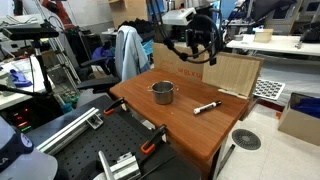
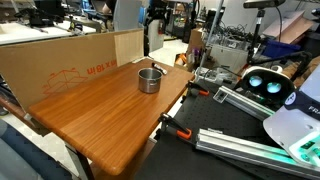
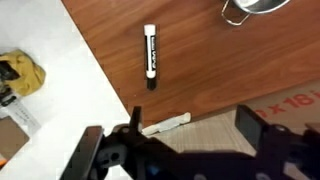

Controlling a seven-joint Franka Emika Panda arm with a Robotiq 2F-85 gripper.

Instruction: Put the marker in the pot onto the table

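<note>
- Pincer [image 3: 175,150]: you have it released. In the wrist view its two dark, blocky jaws stand wide apart along the bottom edge, with only tan cardboard and a small white piece showing between them and nothing gripped.
- Height: in an exterior view the pincer [image 1: 201,52] hangs well above the tabletop, in front of the cardboard, touching nothing.
- Marker [image 3: 150,55]: a slim, straight stick with a white barrel carrying dark print and a dark lower end. It lies flat on the table, outside the pot and clearly apart from it. In an exterior view the marker [image 1: 207,107] lies at a slant beside the pot, on the open wood.
- Pot [image 1: 162,92]: small, round, silver-grey metal with a dull sheen and a short side handle, standing upright on the table. The wrist view catches only part of its rim [image 3: 255,8] at the top edge. Its inside is shaded, so you cannot judge the contents from these angles.
- Table [image 1: 185,125]: rectangular, with a smooth reddish-brown wooden top and a faint gloss; both exterior views show it [image 2: 110,120].
- Cardboard box [image 2: 60,60]: light tan and matte, with red print, standing along one table edge behind the pot.
</note>
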